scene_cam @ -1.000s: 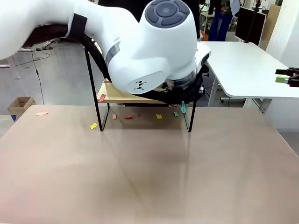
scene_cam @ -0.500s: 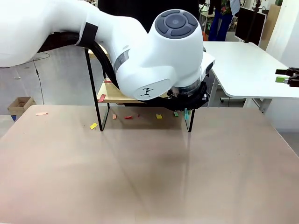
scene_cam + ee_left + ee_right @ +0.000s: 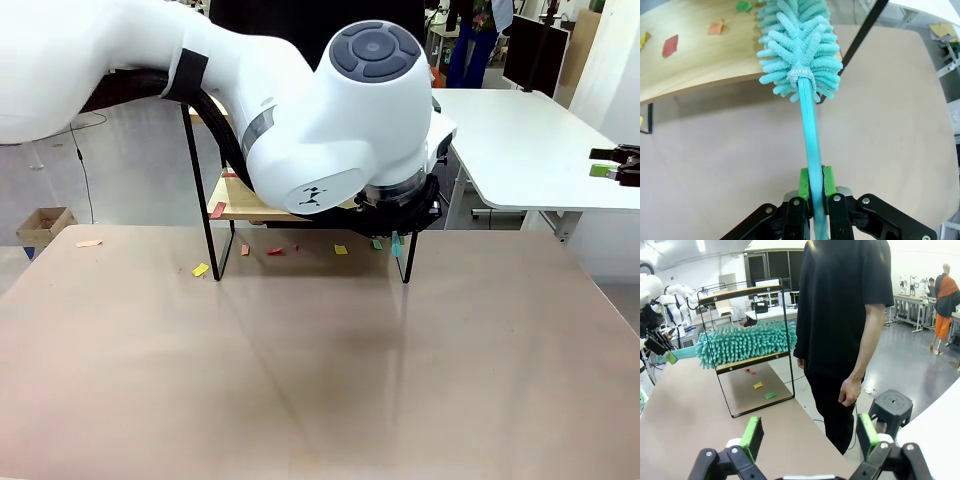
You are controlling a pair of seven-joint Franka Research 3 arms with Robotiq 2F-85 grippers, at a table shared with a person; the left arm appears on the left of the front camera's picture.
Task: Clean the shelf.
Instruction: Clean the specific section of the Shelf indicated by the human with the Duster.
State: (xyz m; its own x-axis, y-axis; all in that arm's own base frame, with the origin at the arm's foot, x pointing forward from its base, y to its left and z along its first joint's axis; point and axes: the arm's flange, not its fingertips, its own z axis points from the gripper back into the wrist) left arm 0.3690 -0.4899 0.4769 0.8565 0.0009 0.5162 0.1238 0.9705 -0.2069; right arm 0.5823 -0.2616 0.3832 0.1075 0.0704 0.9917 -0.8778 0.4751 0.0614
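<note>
The shelf's lower wooden board point(image 3: 690, 65) carries several paper scraps: red point(image 3: 670, 45), orange point(image 3: 716, 27) and green point(image 3: 744, 6). My left gripper point(image 3: 812, 184) is shut on the handle of a teal fluffy duster point(image 3: 800, 45), whose head lies over the board's right end. In the front view my left arm's big white wrist point(image 3: 350, 120) hides most of the shelf point(image 3: 238, 209); the duster's handle tip point(image 3: 396, 240) pokes out below it. Seen from the right wrist, the duster point(image 3: 745, 342) lies along the shelf's point(image 3: 740, 292) lower board. My right gripper point(image 3: 810, 436) is open and holds nothing.
Paper scraps lie on the table under and beside the shelf: yellow point(image 3: 200, 269), red point(image 3: 274, 251), green point(image 3: 377, 243), orange point(image 3: 89, 243). A person in black point(image 3: 845, 315) stands behind the shelf's far end. A black stool point(image 3: 892, 404) stands on the floor. White tables point(image 3: 520, 140) are at the back right.
My left arm's wrist has shifted a little downward, carrying the duster with it. The right gripper has stayed still and open.
</note>
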